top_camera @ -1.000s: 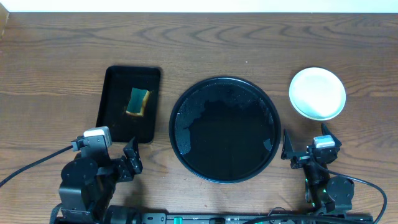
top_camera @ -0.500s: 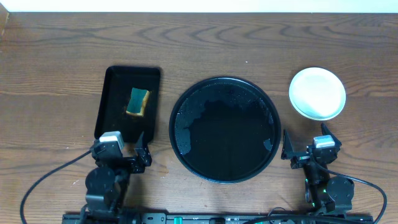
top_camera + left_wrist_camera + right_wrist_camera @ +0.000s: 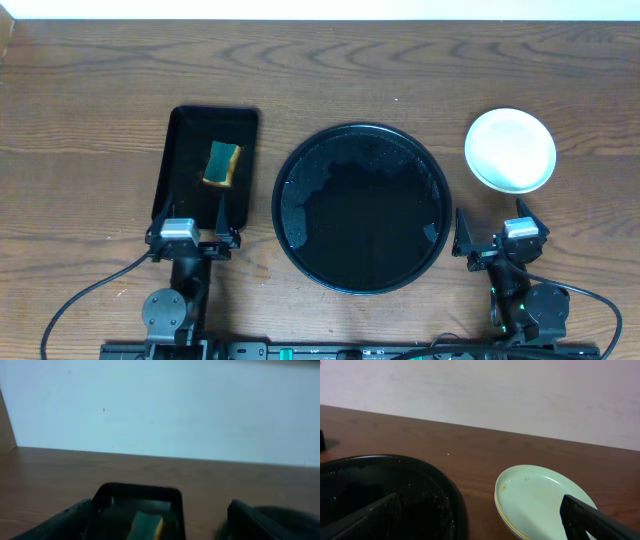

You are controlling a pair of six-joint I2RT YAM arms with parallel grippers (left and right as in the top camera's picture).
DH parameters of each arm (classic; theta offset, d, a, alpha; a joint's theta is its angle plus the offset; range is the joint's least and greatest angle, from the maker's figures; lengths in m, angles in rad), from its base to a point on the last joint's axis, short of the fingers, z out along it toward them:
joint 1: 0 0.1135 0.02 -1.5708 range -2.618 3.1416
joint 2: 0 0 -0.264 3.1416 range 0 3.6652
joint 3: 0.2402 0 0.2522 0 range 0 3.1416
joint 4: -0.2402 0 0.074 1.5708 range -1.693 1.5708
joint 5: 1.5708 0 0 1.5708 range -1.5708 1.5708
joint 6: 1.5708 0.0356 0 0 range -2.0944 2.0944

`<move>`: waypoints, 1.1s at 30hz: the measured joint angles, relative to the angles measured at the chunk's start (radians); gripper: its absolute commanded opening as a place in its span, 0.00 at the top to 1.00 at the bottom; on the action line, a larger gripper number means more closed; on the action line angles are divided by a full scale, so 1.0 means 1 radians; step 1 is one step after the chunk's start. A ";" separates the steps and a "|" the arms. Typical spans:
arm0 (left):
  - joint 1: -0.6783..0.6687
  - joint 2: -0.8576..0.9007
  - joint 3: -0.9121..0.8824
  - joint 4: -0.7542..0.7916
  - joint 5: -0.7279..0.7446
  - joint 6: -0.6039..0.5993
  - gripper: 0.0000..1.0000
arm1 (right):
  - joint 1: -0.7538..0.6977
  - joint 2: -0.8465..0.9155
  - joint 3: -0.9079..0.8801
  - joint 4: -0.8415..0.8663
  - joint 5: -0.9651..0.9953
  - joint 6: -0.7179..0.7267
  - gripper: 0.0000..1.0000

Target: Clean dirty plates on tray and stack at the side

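Note:
The plates [image 3: 510, 150] stand stacked on the table right of the tray, a pale blue one on top with a yellow rim showing beneath in the right wrist view [image 3: 540, 500]. The large round black tray [image 3: 360, 207] holds no plates and has wet specks on it; its rim shows in the right wrist view [image 3: 445, 495]. My left gripper [image 3: 193, 232] is open and empty at the near end of the rectangular tray. My right gripper [image 3: 492, 238] is open and empty, near the front edge below the plates.
A smaller rectangular black tray [image 3: 180, 160] at the left holds a green and yellow sponge [image 3: 222, 163], also seen in the left wrist view [image 3: 146, 527]. A pale wall stands behind the table.
My left arm has moved forward and turned to face the rectangular tray. The right arm, plates and tray have not moved.

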 measured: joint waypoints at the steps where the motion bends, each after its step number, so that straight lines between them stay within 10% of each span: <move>1: 0.000 0.000 -0.001 -0.017 0.000 0.007 0.14 | 0.000 0.000 0.000 0.000 0.000 0.000 0.01; 33: 0.000 0.001 -0.002 -0.149 0.006 0.013 0.14 | 0.000 0.000 0.000 0.000 -0.003 0.000 0.01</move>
